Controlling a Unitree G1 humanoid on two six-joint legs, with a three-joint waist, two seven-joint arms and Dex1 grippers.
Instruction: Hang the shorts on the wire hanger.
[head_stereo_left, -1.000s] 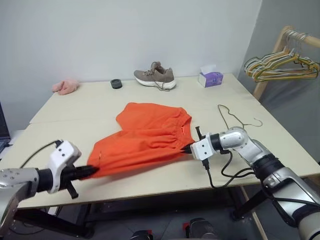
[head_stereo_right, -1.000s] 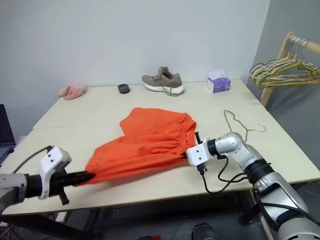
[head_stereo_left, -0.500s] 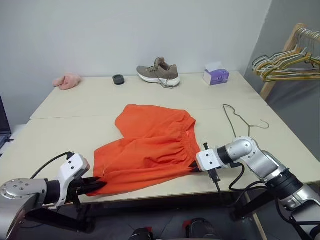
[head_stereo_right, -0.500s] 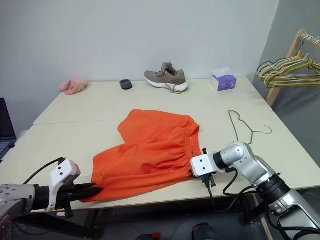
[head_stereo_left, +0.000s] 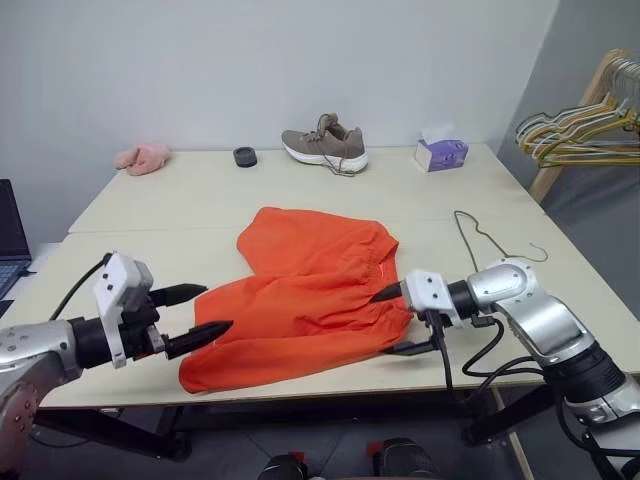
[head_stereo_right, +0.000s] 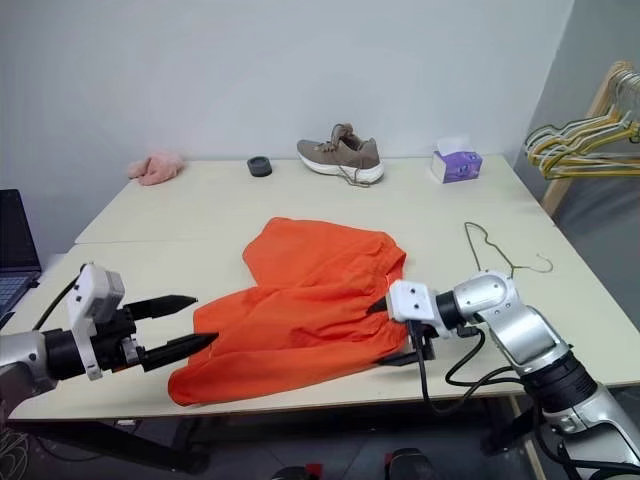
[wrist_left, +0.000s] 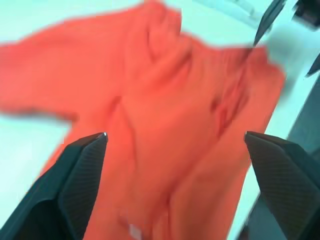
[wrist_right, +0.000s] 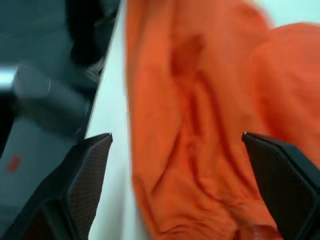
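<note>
The shorts (head_stereo_left: 310, 290) lie flat and rumpled near the front edge of the pale table (head_stereo_left: 200, 205), bright orange soft cloth with a gathered elastic waistband turned toward the robot's right. The left gripper (head_stereo_left: 205, 312) hangs just off the near hem with its black fingers spread wide and nothing between them; the right gripper (head_stereo_left: 398, 320) sits at the waistband end, fingers likewise apart and empty, though whether a tip brushes the cloth is hard to tell. The wire hanger (head_stereo_left: 492, 238), thin, dark and triangular with a hook, lies untouched beside the shorts on the robot's right. The shorts look laid out and let go, so the step in hand is probably fetching the hanger. That calls for a fine pinch on slim wire lying flat against the tabletop.
</note>
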